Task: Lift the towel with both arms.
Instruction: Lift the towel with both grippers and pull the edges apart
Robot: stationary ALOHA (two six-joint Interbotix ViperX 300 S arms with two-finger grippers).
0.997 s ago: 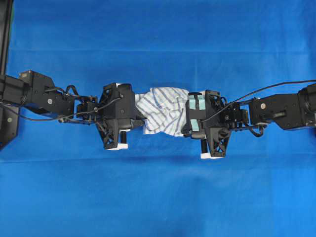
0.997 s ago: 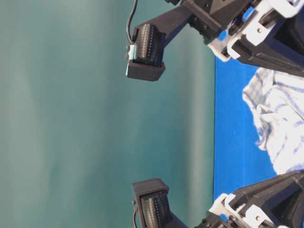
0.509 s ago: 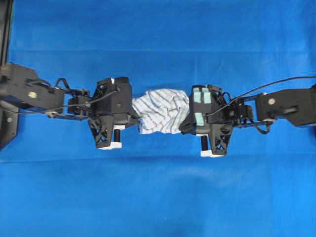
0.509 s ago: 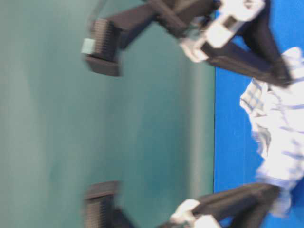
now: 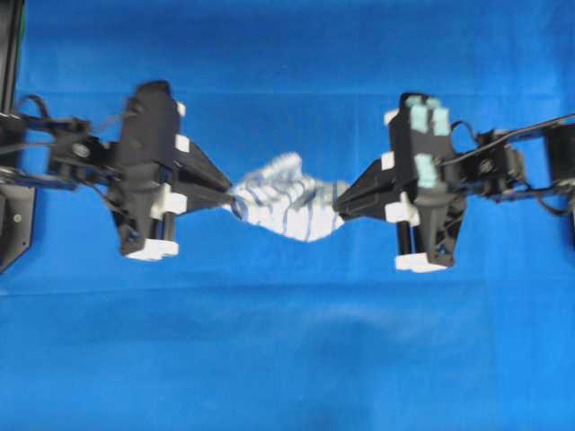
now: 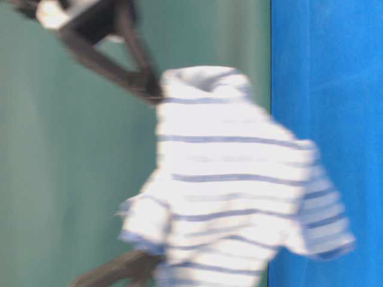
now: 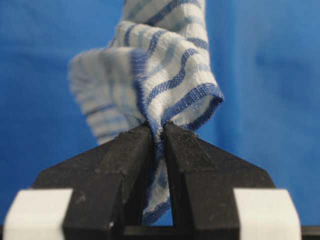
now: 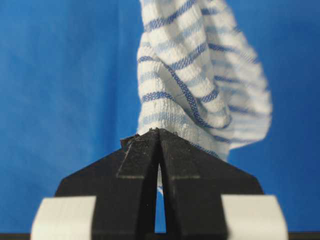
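The towel (image 5: 286, 205), white with thin blue stripes, hangs stretched between my two grippers above the blue sheet. My left gripper (image 5: 230, 188) is shut on its left end; in the left wrist view the cloth (image 7: 165, 75) is pinched between the black fingertips (image 7: 135, 142). My right gripper (image 5: 340, 201) is shut on the right end, and the right wrist view shows the towel (image 8: 200, 75) rising from the closed tips (image 8: 172, 140). In the table-level view the towel (image 6: 233, 179) fills the middle of the frame, blurred, with one black finger (image 6: 128, 66) at its top corner.
The large plain blue sheet (image 5: 287, 359) covers the whole table under both arms. A dark stand (image 5: 11, 135) sits at the left edge. A green backdrop (image 6: 72, 149) shows behind the towel in the table-level view.
Both grippers have risen, carrying the towel up off the sheet and stretching it between them. The towel now looks narrower and twisted.
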